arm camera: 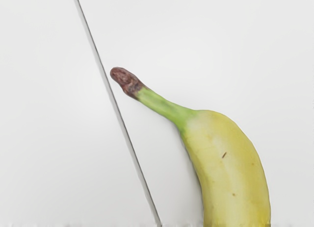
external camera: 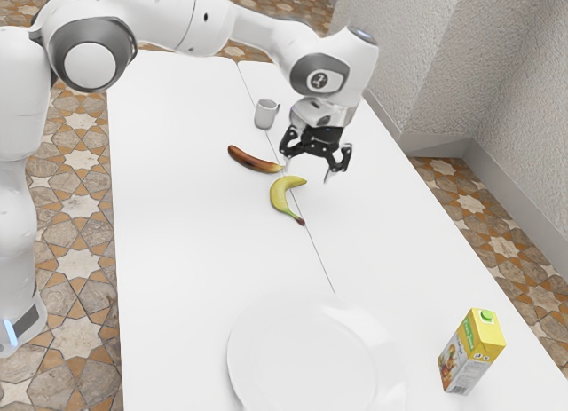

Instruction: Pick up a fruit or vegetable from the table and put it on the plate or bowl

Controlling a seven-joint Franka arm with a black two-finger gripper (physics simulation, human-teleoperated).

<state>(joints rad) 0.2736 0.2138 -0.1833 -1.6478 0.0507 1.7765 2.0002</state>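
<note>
The gripper (external camera: 312, 161) hangs over the table (external camera: 177, 233) w/ its two fingers apart and nothing between them. The yellow banana (external camera: 286, 196) lies flat on the table just under and a little ahead of the hand, green stem (arm camera: 162, 105) farthest from it, not touching. I judge it light and fairly firm, but the peel is smooth and it bruises if squeezed hard. Best hold, imo, is across the thick middle, not the thin stem. A brown banana (external camera: 255, 160) lies beside the hand. The white plate (external camera: 266, 358) is well apart, beyond the yellow one.
</note>
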